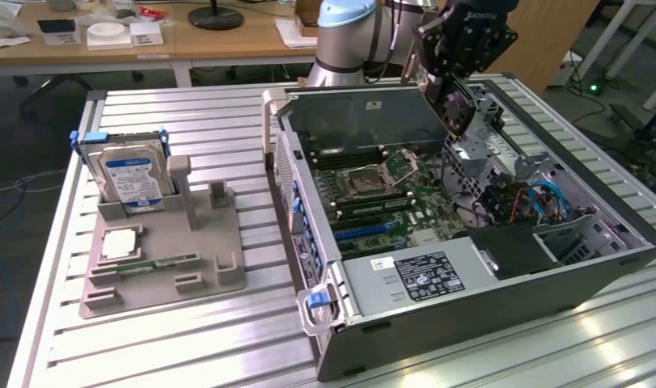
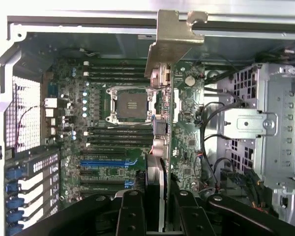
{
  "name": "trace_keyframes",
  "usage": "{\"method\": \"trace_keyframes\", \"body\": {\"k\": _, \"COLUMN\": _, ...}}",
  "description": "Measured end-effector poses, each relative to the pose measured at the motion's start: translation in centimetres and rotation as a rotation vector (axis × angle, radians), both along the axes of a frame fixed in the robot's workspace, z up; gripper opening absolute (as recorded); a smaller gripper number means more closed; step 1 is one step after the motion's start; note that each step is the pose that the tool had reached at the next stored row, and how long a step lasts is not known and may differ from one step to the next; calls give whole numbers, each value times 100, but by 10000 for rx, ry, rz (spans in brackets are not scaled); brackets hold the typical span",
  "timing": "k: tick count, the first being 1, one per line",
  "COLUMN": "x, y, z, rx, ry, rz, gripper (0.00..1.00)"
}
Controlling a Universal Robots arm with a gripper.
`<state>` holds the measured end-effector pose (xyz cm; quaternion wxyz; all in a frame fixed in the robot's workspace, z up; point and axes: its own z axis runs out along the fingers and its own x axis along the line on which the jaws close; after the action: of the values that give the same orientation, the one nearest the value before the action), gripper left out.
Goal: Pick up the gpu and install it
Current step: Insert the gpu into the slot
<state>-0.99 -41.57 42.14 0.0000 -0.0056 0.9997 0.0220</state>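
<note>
My gripper (image 1: pixel 459 79) hangs over the far side of the open computer case (image 1: pixel 306 194) and is shut on the gpu (image 1: pixel 457 109), a dark flat card held on edge above the motherboard (image 1: pixel 384 187). In the wrist view the gpu (image 2: pixel 159 147) is seen edge-on between my two black fingers (image 2: pixel 132 212), running away from the gripper (image 2: pixel 158 216). Its silvery bracket (image 2: pixel 170 45) is at the far end, near the case wall. The card is above the board, between the CPU socket (image 2: pixel 129 105) and the drive cage, not touching the blue expansion slots (image 2: pixel 106 162).
A grey fixture (image 1: pixel 160 242) at the exterior view's left holds a blue-labelled hard drive (image 1: pixel 133 174) upright and a green memory stick (image 1: pixel 157 264) lying flat. Inside the case are a metal drive cage (image 2: pixel 258 123), cables (image 1: pixel 543 198) and a power supply (image 1: pixel 425 275).
</note>
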Motion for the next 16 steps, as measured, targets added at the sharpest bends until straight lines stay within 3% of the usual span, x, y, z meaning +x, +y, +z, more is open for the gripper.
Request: {"method": "trace_keyframes", "body": {"k": 16, "x": 0, "y": 0, "z": -1, "rx": -4, "ry": 1, "rz": 2807, "gripper": 27}}
